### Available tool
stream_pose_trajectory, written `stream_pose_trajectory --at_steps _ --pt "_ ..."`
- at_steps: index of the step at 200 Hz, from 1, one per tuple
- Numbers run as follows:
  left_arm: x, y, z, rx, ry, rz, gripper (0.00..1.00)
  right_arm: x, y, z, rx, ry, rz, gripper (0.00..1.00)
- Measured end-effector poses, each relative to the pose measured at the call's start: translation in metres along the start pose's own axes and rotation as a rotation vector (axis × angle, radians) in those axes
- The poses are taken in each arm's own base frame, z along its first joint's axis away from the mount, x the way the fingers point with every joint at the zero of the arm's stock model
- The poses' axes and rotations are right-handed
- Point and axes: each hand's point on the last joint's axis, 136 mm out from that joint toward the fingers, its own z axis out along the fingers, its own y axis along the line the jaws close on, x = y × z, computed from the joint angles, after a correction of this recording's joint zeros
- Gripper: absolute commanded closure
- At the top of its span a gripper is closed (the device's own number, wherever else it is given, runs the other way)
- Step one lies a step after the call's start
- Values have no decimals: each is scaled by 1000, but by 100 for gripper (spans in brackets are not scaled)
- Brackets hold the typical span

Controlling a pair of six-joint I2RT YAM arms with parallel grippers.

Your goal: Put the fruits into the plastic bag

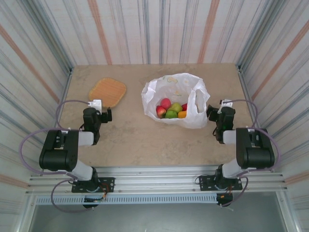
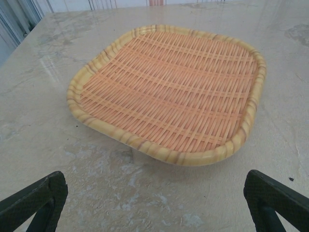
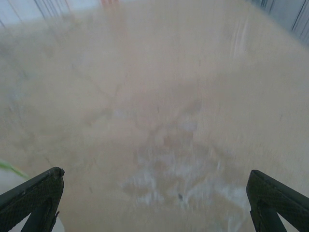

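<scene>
The fruits [image 1: 170, 110] lie bunched in the mouth of the bag [image 1: 176, 87]. Red, pink, green and an orange piece touch one another, and I see none loose on the tabletop [image 1: 135, 140]. The bag lies right of centre. Its long axis runs across the table, its mouth is turned toward them, and one loop handle [image 1: 197, 104] is draped along its right side.

The right jaws stand wide and hold nothing. They sit just beside the bag's right edge, so the fruits lie to their left, past the handle. Seen from the right wrist, they look out over blurred tabletop. The left jaws, also wide and holding nothing, sit well apart from the bag on its left. They face the tray [image 2: 164, 96], which carries nothing.

The right jaws are the nearer pair. The filling looks done or nearly so. I cannot tell whether every fruit sits fully inside or only at the opening. Any push deeper would suit the right jaws, coming in from the side. The handle and the thin plastic are what could snag.
</scene>
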Motion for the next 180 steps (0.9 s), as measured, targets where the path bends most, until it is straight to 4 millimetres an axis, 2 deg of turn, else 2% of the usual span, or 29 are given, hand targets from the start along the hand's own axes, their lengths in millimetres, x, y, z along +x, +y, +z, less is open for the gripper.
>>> stream_pose_trajectory --at_steps 11,80,180 --pt "0 0 0 1 0 0 1 6 0 2 -4 18 -14 1" --pt "0 0 0 1 0 0 1 -2 4 2 -17 -14 -30 1" --pt "0 0 0 1 1 0 1 -2 7 2 -24 -14 -48 1"
